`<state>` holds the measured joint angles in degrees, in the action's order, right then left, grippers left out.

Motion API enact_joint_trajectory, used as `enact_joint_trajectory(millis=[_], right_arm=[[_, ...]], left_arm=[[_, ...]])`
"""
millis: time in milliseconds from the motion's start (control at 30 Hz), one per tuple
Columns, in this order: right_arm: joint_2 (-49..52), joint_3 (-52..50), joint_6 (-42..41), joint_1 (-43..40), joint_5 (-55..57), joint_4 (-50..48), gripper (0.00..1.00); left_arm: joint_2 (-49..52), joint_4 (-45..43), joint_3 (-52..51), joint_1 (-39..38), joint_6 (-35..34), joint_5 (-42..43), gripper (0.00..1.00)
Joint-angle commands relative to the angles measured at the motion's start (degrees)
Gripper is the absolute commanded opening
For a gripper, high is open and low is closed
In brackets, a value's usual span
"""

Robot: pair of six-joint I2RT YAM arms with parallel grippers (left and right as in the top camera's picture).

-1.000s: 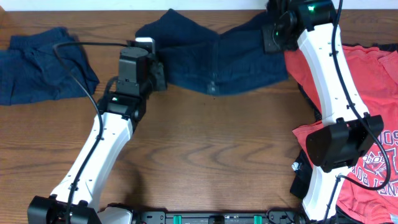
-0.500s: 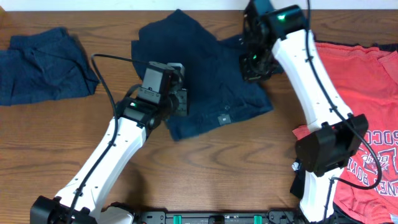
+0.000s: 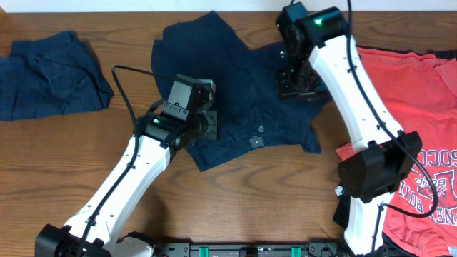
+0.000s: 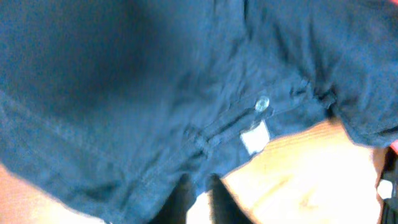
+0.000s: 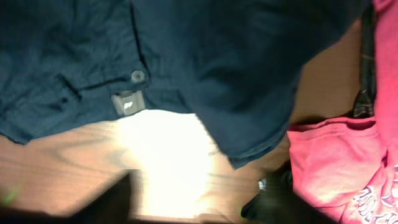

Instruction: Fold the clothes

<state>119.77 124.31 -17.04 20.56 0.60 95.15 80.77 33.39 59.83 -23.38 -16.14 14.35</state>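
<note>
Navy garment (image 3: 246,78): soft, light, limp on table (image 3: 235,193) | best held at hem corners | left gripper (image 3: 207,126): jaws closed, grip unclear | right gripper (image 3: 296,82): jaws apart, empty

overhead straight down, both wrist views close over navy garment (image 3: 243,86)

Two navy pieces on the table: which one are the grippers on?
The mid-table navy piece, under the left gripper and right gripper; a button shows near its hem. The other navy piece lies alone at far left.
</note>
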Motion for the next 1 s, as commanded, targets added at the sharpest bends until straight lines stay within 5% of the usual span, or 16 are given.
enact_joint_trajectory(millis=[0, 33, 67, 133, 200, 233, 267, 367, 500, 967], right_arm=[[-0.6, 0.3, -1.1, -2.8, 1.6, -1.1, 0.22], [-0.6, 0.5, -0.9, -3.5, 1.6, -1.7, 0.47], [-0.6, 0.8, -0.7, -4.2, 1.6, -2.3, 0.46], [-0.6, 2.1, -0.1, -5.7, 1.5, -3.2, 0.15], [-0.6, 3.7, -0.1, -7.0, 1.5, -3.1, 0.01], [-0.6, 4.5, -0.1, -7.5, 1.5, -3.0, 0.07], [-0.6, 5.6, 0.0, -7.9, 1.6, -2.7, 0.31], [-0.6, 8.9, 1.2, -8.9, 1.6, -1.5, 0.44], [-0.6, 13.4, 2.3, -9.1, 1.5, 0.7, 0.02], [-1.3, 16.3, 4.4, -7.5, 1.3, 2.1, 0.01]], left_arm=[[-1.0, 2.8, 0.6, -0.8, -1.8, 2.0, 0.06], [-1.0, 3.8, 0.1, -1.2, -1.8, 2.0, 0.06], [-0.8, 4.7, -0.4, -1.5, -1.8, 2.0, 0.06], [-0.1, 6.6, -1.4, -2.2, -1.8, 2.0, 0.06], [1.0, 7.5, -2.1, -2.6, -2.2, 2.3, 0.06], [1.6, 7.7, -2.5, -2.8, -2.7, 2.8, 0.06], [2.4, 7.7, -3.0, -2.9, -3.5, 3.8, 0.06], [4.7, 7.7, -4.0, -2.9, -5.3, 7.2, 0.06], [9.2, 9.1, -4.6, -2.9, -8.2, 8.9, 0.06], [22.1, 10.2, -4.6, 2.9, -13.4, 8.8, 0.06]])
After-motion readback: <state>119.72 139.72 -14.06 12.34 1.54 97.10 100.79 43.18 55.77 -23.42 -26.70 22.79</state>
